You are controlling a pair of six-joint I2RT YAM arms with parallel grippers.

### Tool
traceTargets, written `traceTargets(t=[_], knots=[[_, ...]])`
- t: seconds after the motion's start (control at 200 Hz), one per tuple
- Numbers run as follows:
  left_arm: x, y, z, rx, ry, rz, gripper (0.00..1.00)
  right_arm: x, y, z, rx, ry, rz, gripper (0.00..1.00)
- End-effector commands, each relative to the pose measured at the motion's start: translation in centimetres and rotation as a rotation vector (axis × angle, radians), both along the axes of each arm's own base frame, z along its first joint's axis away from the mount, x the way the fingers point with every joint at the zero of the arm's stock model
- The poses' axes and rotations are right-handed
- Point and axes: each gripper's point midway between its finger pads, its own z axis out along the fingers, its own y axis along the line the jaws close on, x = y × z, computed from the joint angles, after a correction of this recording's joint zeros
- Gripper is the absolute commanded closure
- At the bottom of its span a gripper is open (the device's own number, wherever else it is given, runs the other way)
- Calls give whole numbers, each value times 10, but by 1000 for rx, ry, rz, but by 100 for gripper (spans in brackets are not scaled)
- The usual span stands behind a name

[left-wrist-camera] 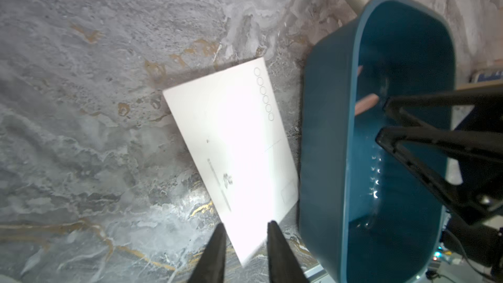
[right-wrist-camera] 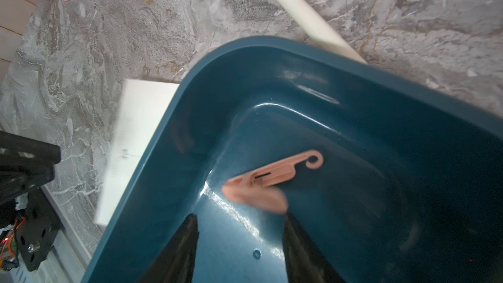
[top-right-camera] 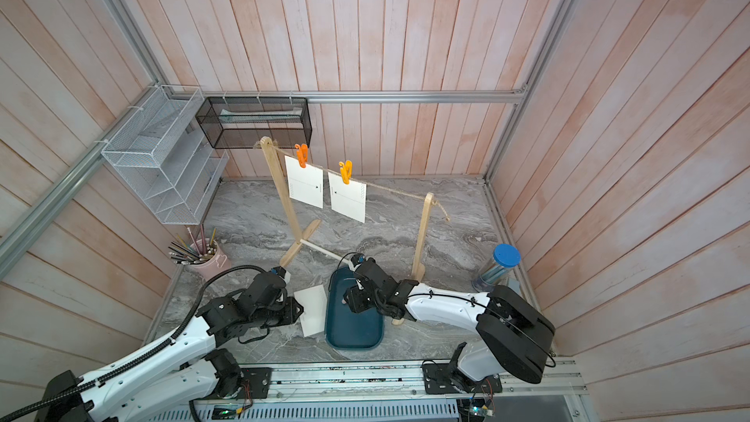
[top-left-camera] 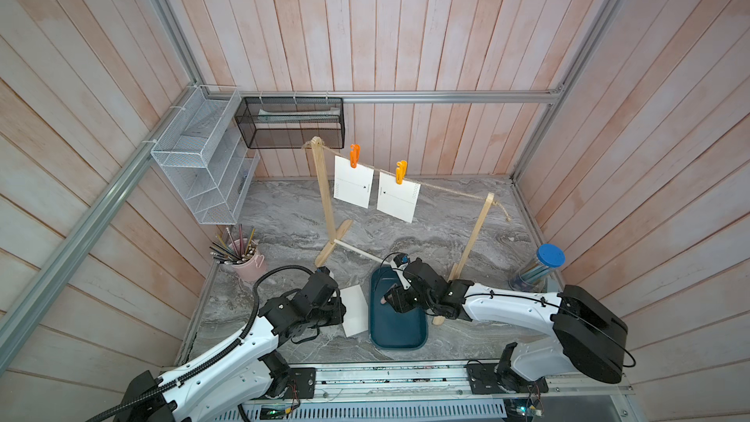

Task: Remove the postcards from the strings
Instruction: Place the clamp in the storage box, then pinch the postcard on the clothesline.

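Two white postcards point(top-left-camera: 353, 182) point(top-left-camera: 397, 200) hang from the jute string point(top-left-camera: 446, 192), one under an orange clothespin point(top-left-camera: 354, 155), the other under a yellow clothespin point(top-left-camera: 401, 171). A third postcard point(left-wrist-camera: 236, 145) lies on the marble beside the teal tray point(left-wrist-camera: 324, 132). My left gripper point(left-wrist-camera: 247, 224) is open just over that card's near corner, not gripping it. My right gripper point(right-wrist-camera: 241, 215) hangs open inside the tray point(right-wrist-camera: 168, 137). A blurred pink clothespin point(right-wrist-camera: 272, 181) sits just past its fingertips, free of them.
The string runs between two wooden posts point(top-left-camera: 324, 196) point(top-left-camera: 473, 237) joined by a white dowel point(top-left-camera: 357, 251) that passes just behind the tray. A pink cup of pencils point(top-left-camera: 247, 263) stands at the left and a blue-lidded jar point(top-left-camera: 544, 265) at the right. Wire racks point(top-left-camera: 203, 164) point(top-left-camera: 292, 121) hang on the walls.
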Motion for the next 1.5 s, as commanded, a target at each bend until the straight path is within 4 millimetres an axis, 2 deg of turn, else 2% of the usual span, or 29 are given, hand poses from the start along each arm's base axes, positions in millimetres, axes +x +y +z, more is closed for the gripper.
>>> traceTargets(t=[0.0,0.145,0.275,0.365,0.46,0.535,0.615,0.71,0.815,0.94,1.145,1.3,1.385,1.495], knots=[[6,9,12,35,-13,54,67,8,1,25,7,-58,-20,47],[9,15,20,64,-18,91,64,14,-1,48,3,-114,-29,47],[19,9,42,22,-85,88,63,17,2,85,1,-207,-4,46],[31,-1,66,-38,-175,72,61,18,7,120,26,-273,26,43],[50,-15,107,-124,-335,49,61,19,7,158,72,-343,30,37],[63,-27,142,-195,-452,28,61,18,8,196,141,-407,42,26],[73,-39,174,-250,-560,-4,60,15,5,237,224,-479,45,19],[84,-49,204,-286,-655,-35,55,9,-1,281,302,-558,59,18],[94,-62,230,-328,-722,-72,50,4,-1,316,346,-615,93,17],[109,-73,253,-350,-781,-98,46,6,3,353,355,-683,122,17],[134,-72,282,-439,-857,-127,46,31,-6,431,447,-762,91,17],[157,-67,298,-514,-876,-152,47,49,-18,469,487,-824,84,17],[161,-75,308,-527,-902,-197,47,58,-18,479,470,-852,92,15],[158,-89,317,-583,-910,-279,47,73,-12,482,448,-843,104,15]])
